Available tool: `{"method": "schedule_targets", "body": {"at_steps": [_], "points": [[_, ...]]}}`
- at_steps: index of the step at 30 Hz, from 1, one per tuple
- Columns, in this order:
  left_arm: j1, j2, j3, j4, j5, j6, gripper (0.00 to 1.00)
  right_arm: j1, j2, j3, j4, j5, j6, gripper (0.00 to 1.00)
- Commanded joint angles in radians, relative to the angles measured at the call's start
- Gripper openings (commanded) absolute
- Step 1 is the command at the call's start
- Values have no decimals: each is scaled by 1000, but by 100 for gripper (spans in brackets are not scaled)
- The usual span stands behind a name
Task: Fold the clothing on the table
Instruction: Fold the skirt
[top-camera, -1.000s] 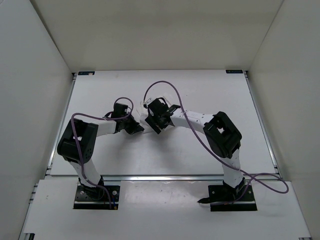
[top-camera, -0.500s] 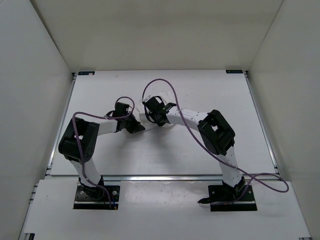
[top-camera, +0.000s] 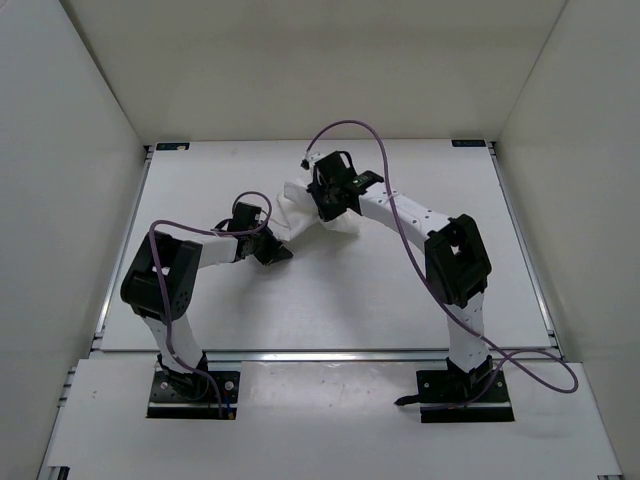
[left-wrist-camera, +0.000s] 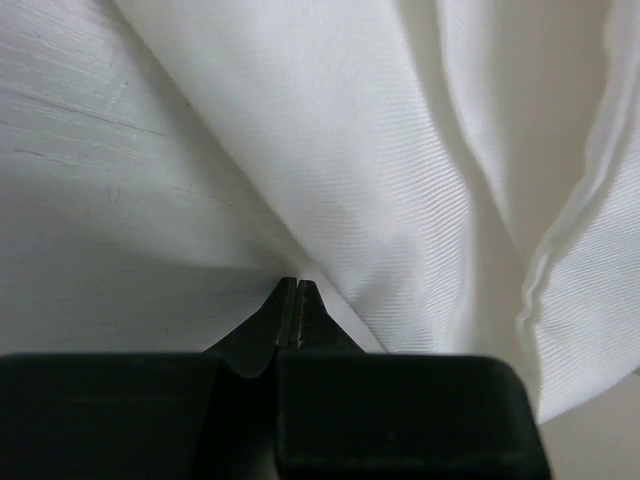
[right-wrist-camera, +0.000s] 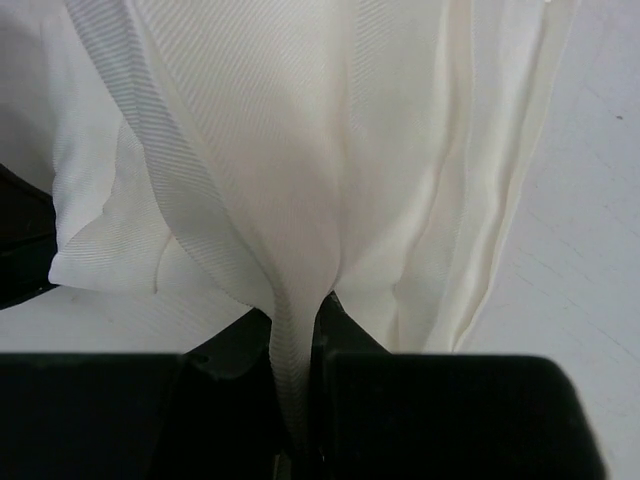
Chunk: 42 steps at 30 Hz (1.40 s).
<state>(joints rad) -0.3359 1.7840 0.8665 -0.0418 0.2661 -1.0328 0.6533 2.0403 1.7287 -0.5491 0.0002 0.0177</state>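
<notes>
Top external view: the clothing (top-camera: 297, 214) bunches over the middle of the counter (top-camera: 400, 300). Its long axis runs from the right end effector (top-camera: 338, 197), farther back, to the left end effector (top-camera: 272, 250), nearer the bases. The right is clamped on a fold. The left is closed tight at the cloth's edge, perhaps pinching it. Since a second ago the right has closed and drawn the cloth toward the far side.

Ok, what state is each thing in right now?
clothing, bunched and wrinkled, not folded flat.
left tool, shut, tips at the clothing's edge; whether it grips the fabric is unclear.
right tool, shut on a pinch of the clothing.
</notes>
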Motion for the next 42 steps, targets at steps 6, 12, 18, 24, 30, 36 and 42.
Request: {"method": "schedule_targets", "body": {"at_steps": [6,12,18,24,30,36,42], "points": [[35,-55,32,-12,7,6,0,23,-11,0,-41,-72,-7,0],[97,-201,69,-174,4,108,0,32,0,-52,-37,-66,-9,1],[71,-210,72,-81,42,102,0,28,1,-99,-25,-109,-9,6],[-11,-103,33,86,48,39,0,8,-23,-135,24,-146,28,4],[-6,-54,-32,183,27,-19,0,-4,10,-94,18,-197,64,2],[-48,43,25,134,-34,-16,0,2,18,-81,11,-207,60,11],[-32,58,40,83,-50,7,0,-12,37,-64,-2,-220,62,18]]}}
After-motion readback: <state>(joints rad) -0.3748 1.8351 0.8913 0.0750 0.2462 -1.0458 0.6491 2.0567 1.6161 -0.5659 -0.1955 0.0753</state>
